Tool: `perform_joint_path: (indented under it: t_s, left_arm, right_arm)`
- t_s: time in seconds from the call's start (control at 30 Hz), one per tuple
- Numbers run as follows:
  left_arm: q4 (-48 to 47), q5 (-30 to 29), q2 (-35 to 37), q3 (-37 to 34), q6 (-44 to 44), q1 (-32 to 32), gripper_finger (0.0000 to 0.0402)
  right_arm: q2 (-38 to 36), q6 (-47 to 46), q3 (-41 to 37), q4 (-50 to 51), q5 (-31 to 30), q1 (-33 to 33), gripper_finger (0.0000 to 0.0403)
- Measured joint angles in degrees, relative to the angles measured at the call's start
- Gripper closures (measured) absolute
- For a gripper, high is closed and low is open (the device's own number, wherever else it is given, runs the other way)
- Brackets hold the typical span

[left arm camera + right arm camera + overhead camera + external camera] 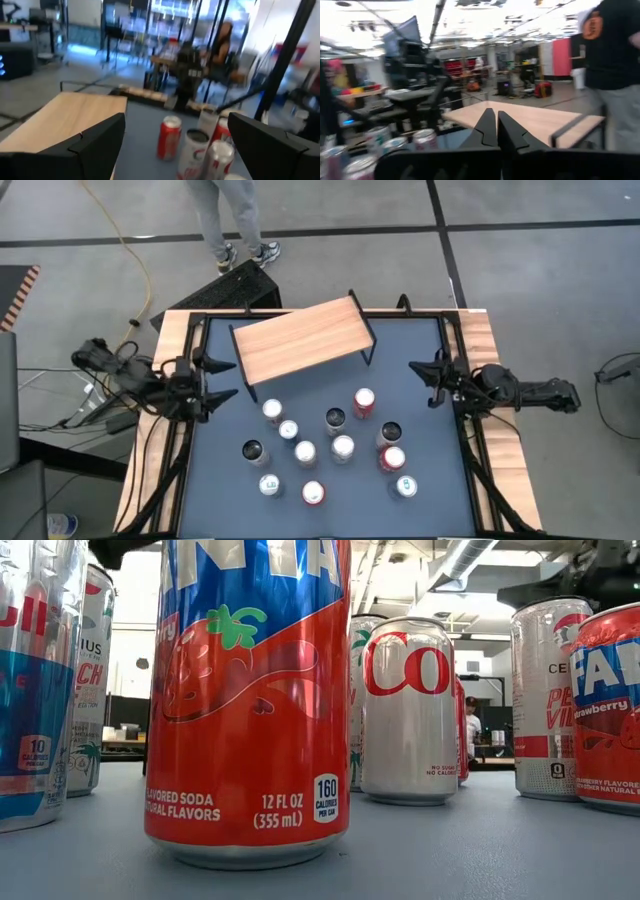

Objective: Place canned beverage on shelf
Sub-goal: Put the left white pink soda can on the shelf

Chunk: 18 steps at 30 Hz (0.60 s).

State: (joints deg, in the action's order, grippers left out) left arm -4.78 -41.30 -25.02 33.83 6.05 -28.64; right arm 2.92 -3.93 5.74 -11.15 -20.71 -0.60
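**Both arms at the table edges, cans standing loose, shelf bare**

The left gripper (222, 377) hovers at the left edge of the dark table (225, 500), its fingers spread wide with nothing between them. Just right of it and toward the far side, the shelf (300, 338) sits at a slight angle, its light wooden top carrying no cans. Nearer than the shelf, in the middle of the table, a loose cluster of cans (337, 447) stands upright, a mix of silver, red and dark tops; none is on the shelf or touching a gripper. At the right edge, the right gripper (420, 382) points inward with its fingers pressed together, holding nothing. A person (235, 220) stands beyond the table's far side.
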Motion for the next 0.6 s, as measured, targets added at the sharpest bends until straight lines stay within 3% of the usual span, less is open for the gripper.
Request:
perform_joint_path:
  t_s: [0.17,0.33,0.47,0.6]
  left_arm:
    - [-17.66,0.96,-10.48,13.95,5.52,0.0,0.0058]
    - [-34.9,5.73,-19.01,25.05,13.51,-0.02,0.0058]
    - [-44.66,13.58,-24.76,29.24,20.07,-0.02,0.0058]
    - [-46.94,21.58,-29.79,29.66,21.94,-0.02,0.0058]
  right_arm:
    - [7.38,2.84,9.9,10.97,-1.64,0.0,0.0368]
    - [18.56,4.03,21.25,24.61,-1.97,0.0,0.0315]
    - [26.42,5.87,27.25,28.27,-1.94,0.0,0.0258]
    - [31.63,8.48,30.14,28.28,-1.72,0.0,0.0208]
